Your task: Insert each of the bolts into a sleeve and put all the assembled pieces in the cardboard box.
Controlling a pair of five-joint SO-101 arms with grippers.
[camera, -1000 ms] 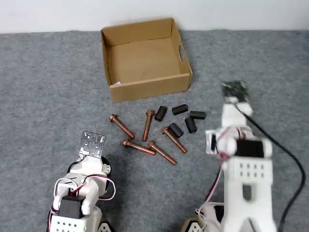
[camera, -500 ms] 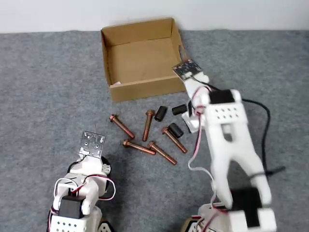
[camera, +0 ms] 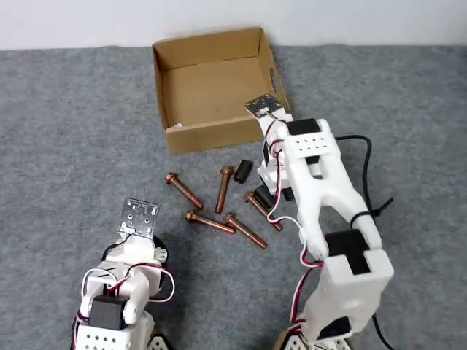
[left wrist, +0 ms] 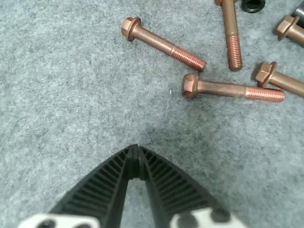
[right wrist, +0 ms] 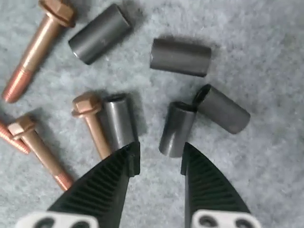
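Observation:
Several copper bolts (camera: 210, 222) lie scattered on the grey mat in front of the cardboard box (camera: 226, 135). My right arm (camera: 306, 157) stretches over the group of black sleeves, covering most of them; one sleeve (camera: 242, 170) shows beside it. My right gripper (right wrist: 159, 159) is open just short of two upright-lying sleeves (right wrist: 176, 128) (right wrist: 118, 121), with nothing between its fingers. More sleeves (right wrist: 180, 57) and several bolts (right wrist: 92, 123) lie around them. My left gripper (left wrist: 137, 154) is shut and holds nothing, hovering over bare mat short of two bolts (left wrist: 232, 90) (left wrist: 164, 43).
The box has bare cardboard inside and stands at the back centre. My left arm (camera: 131, 262) sits folded at the front left. Open mat lies to the left and far right of the parts.
My right arm swung from the right side leftward and out over the sleeves, now covering most of them in the high view. The left arm has not moved.

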